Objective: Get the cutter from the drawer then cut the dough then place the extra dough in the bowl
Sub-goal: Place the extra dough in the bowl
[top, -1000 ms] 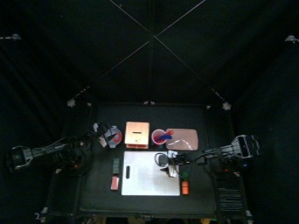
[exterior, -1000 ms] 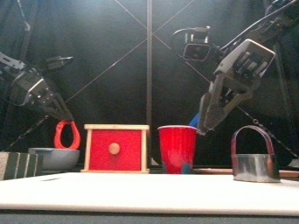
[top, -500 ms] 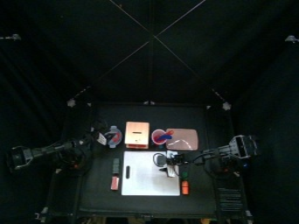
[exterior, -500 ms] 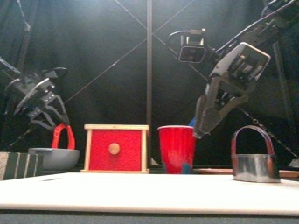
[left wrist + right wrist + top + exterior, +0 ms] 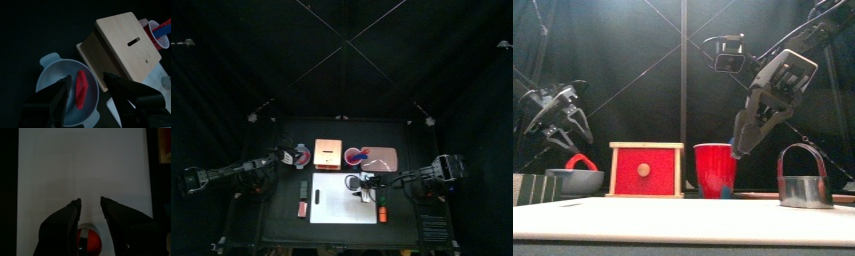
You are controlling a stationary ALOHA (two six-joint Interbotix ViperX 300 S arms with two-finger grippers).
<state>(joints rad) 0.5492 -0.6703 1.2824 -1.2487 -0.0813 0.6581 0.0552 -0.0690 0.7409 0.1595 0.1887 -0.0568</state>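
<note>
At about ten o'clock on the table, with twelve at the back curtain, the bowl (image 5: 60, 77) stands just beside the wooden box (image 5: 127, 42). A strip of red dough (image 5: 81, 90) lies inside it. The left pincer (image 5: 87, 79) hangs over the bowl with its jaws spread wide and nothing between them. The right pincer (image 5: 90, 199) hangs toward three o'clock above the white board (image 5: 80, 163), jaws partly apart and holding nothing. A small red round thing shows below them, and I cannot tell what it is. The cutter (image 5: 800, 180) stands near four o'clock, touched by neither arm.

The task looks almost finished, so the risks are small ones. Seen from the front, one end of the dough rises above the rim; if it is springy, I think it could slide out. When the left arm goes away, a low path could catch the bowl's handle or bump the box. The red cup (image 5: 716, 168) stands not far behind the right pincer, and a careless swing toward twelve o'clock could tip it.
</note>
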